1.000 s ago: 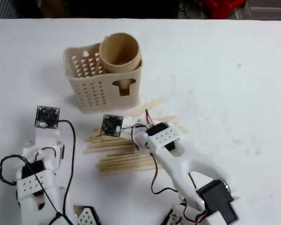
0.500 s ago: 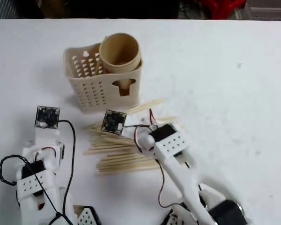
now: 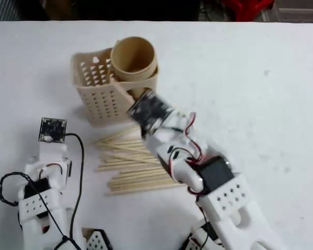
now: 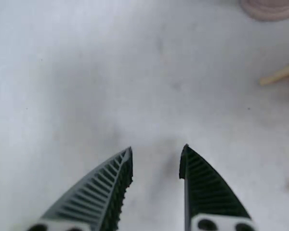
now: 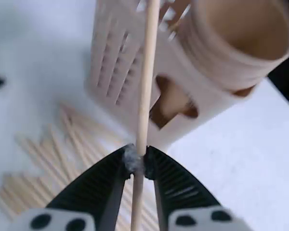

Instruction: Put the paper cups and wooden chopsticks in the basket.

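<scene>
Wooden chopstick (image 5: 145, 82) clamped in my right claw (image 5: 138, 161) — the right wrist view gives me that grip plainly, both fingers pinched shut on the stick partway along its length; its long axis runs straight out from the claw toward the basket (image 5: 113, 72), the far end crossing in front of the perforated wall. The high view gives me the layout instead: the basket stands toward the far left of the white surface (image 3: 250, 104); the paper cups (image 3: 134, 54) sit nested at its right end, mouth upward; the right arm (image 3: 219, 187) stretches up to the basket's front. Between basket and arms lies the pile of chopsticks (image 3: 133, 164), flat, loosely fanned, long axes running roughly left to right across the surface. My left arm (image 3: 41, 192) sits at the near left, well apart from the pile. From the left wrist view, the left claw (image 4: 156, 156) has its fingers spread apart over bare surface, gripping nothing — a chopstick tip (image 4: 279, 74) lies off to one side.
</scene>
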Robot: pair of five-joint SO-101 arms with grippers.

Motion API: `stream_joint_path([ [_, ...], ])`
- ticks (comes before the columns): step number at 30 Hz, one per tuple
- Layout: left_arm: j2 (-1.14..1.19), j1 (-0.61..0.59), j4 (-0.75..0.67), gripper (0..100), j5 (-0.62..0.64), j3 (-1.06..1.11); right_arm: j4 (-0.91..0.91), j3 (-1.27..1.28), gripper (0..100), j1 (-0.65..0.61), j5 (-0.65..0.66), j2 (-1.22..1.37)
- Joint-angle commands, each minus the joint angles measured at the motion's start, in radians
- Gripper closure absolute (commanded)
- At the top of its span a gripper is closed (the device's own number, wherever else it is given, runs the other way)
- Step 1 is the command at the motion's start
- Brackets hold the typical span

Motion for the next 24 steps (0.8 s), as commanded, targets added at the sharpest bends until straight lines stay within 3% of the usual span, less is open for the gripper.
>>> stream_joint_path([
  [1, -0.019, -0.008, -0.02, 83, 0.008, -0.003, -0.151, -0.198, 98.3, -0.035, -0.109, 0.027],
  [10, -0.019, -0.008, -0.018, 83, 0.008, -0.003, -0.59, -0.528, 98.1, -0.093, -0.129, 0.493],
  [13, -0.019, -0.008, -0.018, 83, 0.008, -0.003, -0.605, -0.664, 98.1, -0.093, -0.137, 0.625],
  [24, -0.019, -0.008, -0.018, 83, 0.008, -0.003, -0.607, -0.918, 98.2, -0.088, -0.408, 0.946],
])
